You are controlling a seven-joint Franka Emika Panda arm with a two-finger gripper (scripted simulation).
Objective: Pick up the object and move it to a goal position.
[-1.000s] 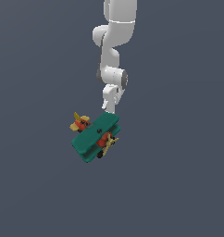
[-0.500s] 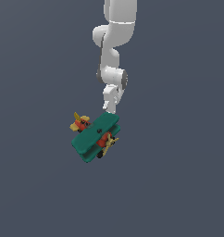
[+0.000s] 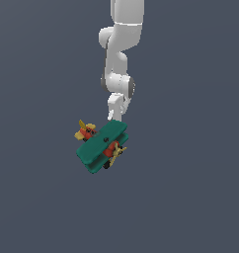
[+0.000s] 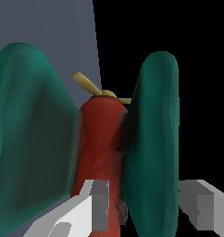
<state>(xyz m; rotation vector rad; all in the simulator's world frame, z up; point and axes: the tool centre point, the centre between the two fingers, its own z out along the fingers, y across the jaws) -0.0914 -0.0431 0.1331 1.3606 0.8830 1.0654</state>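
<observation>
Plain grey-blue backdrop in exterior view, no counter edge visible, white arm (image 3: pixel 120 54) reaching down, toy biplane (image 3: pixel 102 146) tilted at its tip, wrist view — gripper (image 4: pixel 148 208) fingers open around one teal wing (image 4: pixel 153 139), red body (image 4: pixel 101 139) btwn wings.

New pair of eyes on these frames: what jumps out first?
The toy biplane grabs the eye: teal wings, red body, yellow propeller, bright against a plain grey backdrop, tilted just below the white arm near the exterior view's centre. In the wrist view it fills the picture, and the pincer straddles one teal wing, one finger between wing and red body, the other outside.
</observation>
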